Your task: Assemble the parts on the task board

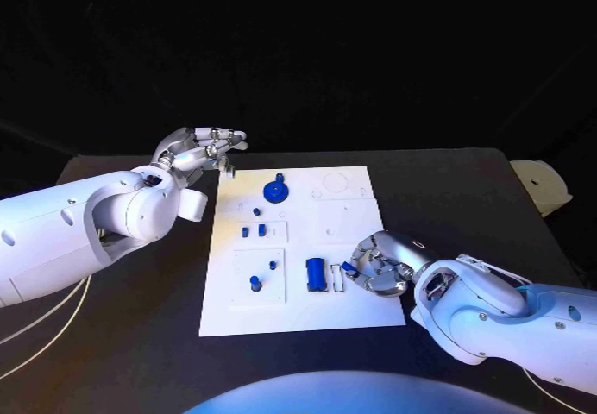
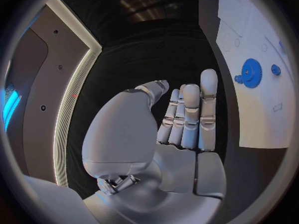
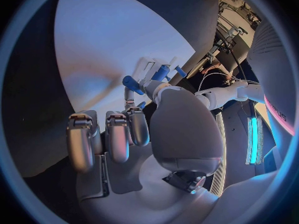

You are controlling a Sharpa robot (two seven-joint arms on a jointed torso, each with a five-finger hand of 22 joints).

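The white task board (image 1: 355, 198) lies mid-table. On it I see a blue gear (image 1: 276, 190), a blue cylinder (image 1: 316, 273) and several small blue parts, one of them a peg (image 1: 256, 282). My right hand (image 1: 380, 263) hovers over the board's right edge, fingers curled, pinching a small blue part (image 1: 349, 269) between thumb and finger; the right wrist view shows that small blue part (image 3: 142, 105) at the thumb tip of the right hand (image 3: 143, 129). My left hand (image 1: 199, 151) hovers off the board's far left corner, holding nothing. The left hand (image 2: 184, 119) has its fingers straight, with the gear (image 2: 251, 73) beyond it.
A pale round object (image 1: 543, 185) sits at the black table's (image 1: 461, 198) right edge. Thin cables (image 1: 50, 319) trail beneath my left arm. The board (image 2: 261, 114) lies beside my left hand, apart from it.
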